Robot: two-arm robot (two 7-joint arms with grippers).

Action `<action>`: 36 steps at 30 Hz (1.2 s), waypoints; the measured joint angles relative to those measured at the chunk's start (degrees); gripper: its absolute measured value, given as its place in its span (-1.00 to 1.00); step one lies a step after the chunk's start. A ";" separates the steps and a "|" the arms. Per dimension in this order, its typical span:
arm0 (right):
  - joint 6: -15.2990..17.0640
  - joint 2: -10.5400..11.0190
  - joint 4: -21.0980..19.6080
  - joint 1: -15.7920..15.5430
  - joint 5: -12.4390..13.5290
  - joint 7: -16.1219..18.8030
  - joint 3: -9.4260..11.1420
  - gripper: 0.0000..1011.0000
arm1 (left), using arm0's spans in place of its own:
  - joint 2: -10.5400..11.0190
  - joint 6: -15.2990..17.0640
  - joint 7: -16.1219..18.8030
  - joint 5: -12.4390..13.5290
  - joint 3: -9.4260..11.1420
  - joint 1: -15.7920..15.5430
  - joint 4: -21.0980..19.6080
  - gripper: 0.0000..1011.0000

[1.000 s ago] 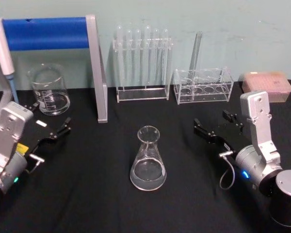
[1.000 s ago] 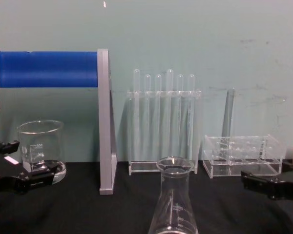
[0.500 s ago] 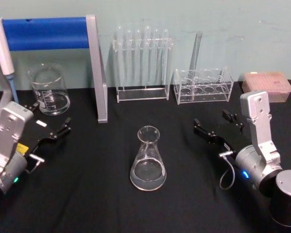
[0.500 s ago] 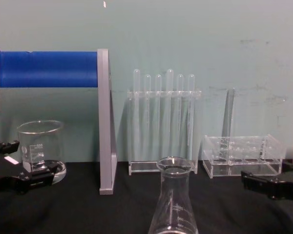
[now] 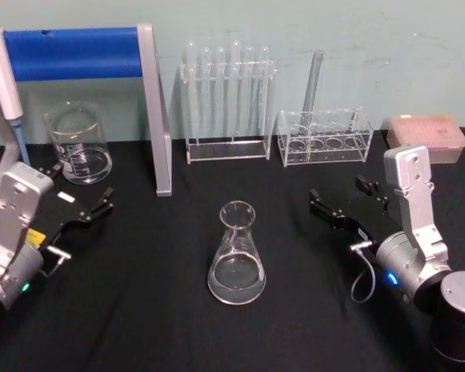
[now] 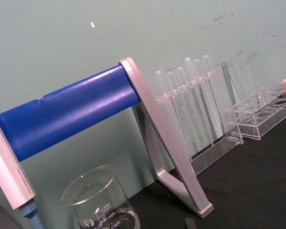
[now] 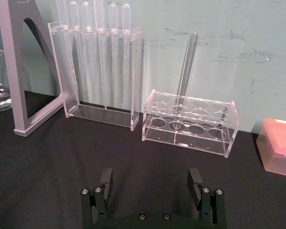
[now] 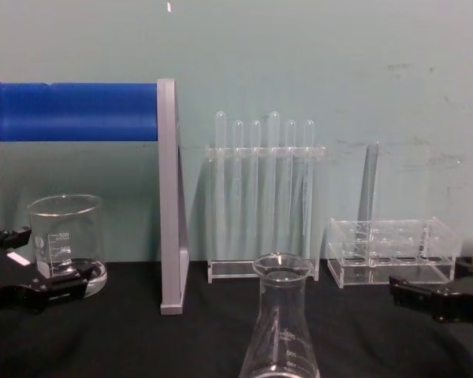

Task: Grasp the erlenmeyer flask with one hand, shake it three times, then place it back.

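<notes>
Nearest us, the erlenmeyer flask (image 5: 236, 256) stands upright on the black table (image 5: 155, 310), between our grippers and touched by neither. Our right gripper (image 5: 346, 198) waits beside it with jaws spread wide, our left gripper (image 5: 84, 194) likewise spread, near the beaker (image 5: 79, 144) behind.

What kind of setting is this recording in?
Most likely a chemistry lab bench mock-up: an erlenmeyer flask stands on a black table, with a test tube rack and a glass beaker along a plain wall behind.
</notes>
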 joint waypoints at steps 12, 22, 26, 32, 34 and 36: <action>0.00 0.00 0.00 0.00 0.00 0.00 0.00 0.98 | 0.00 0.00 0.00 0.01 0.00 0.00 0.00 0.98; 0.00 0.00 0.00 0.00 0.00 0.00 0.00 0.98 | 0.00 0.00 0.00 0.00 0.00 0.00 0.00 0.98; 0.00 0.00 0.00 0.00 0.00 0.00 0.00 0.98 | 0.00 0.00 0.00 0.00 0.00 0.00 0.00 0.98; 0.00 0.00 0.00 0.00 0.00 0.00 0.00 0.98 | 0.00 0.00 0.00 0.00 0.00 0.00 0.00 0.98; 0.00 0.00 0.00 0.00 0.00 0.00 0.00 0.98 | 0.00 0.00 0.00 0.01 0.00 0.00 0.00 0.98; 0.00 0.00 0.00 0.00 0.00 0.00 0.00 0.98 | 0.00 0.00 0.00 0.00 0.00 0.00 0.00 0.98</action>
